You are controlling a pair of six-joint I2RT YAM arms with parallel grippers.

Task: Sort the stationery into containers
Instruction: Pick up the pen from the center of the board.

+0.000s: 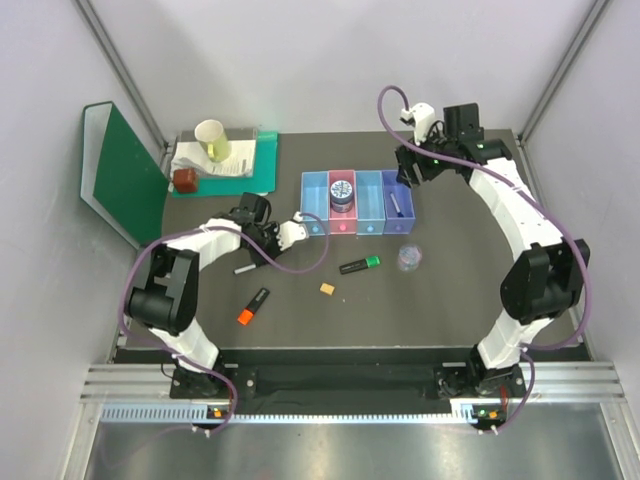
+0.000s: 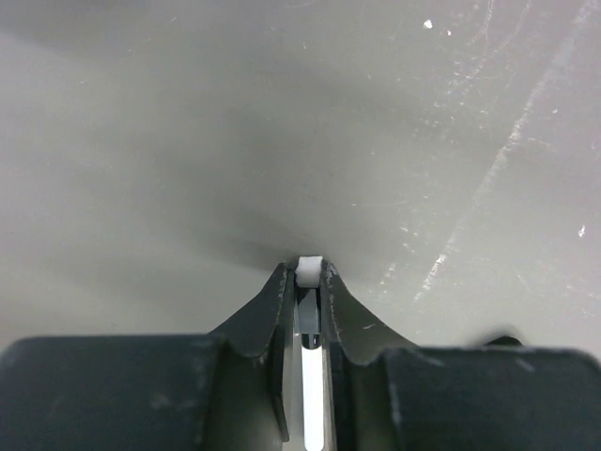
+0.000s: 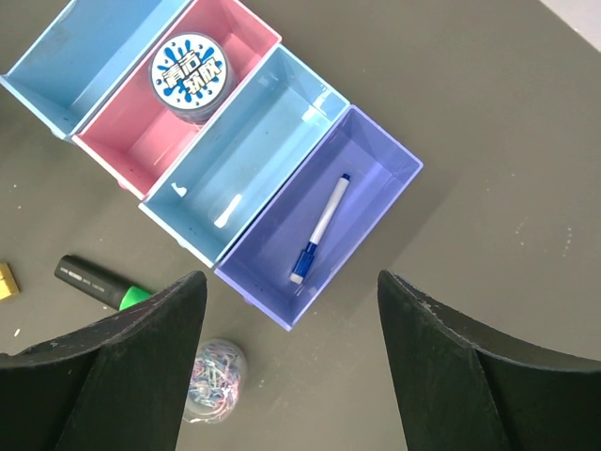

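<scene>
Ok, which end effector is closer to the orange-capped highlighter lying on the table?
Left. The left end effector is just beyond the orange-capped highlighter, by the left end of the bins; the right end effector hangs over their far right end.

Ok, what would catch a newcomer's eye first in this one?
The row of four pastel bins at mid-table, a round blue-patterned tin in the pink bin and a blue-tipped pen in the purple bin. The right gripper hangs open above them; the left gripper is shut on a slim white pen. A green-capped highlighter lies loose in front of the bins.
</scene>
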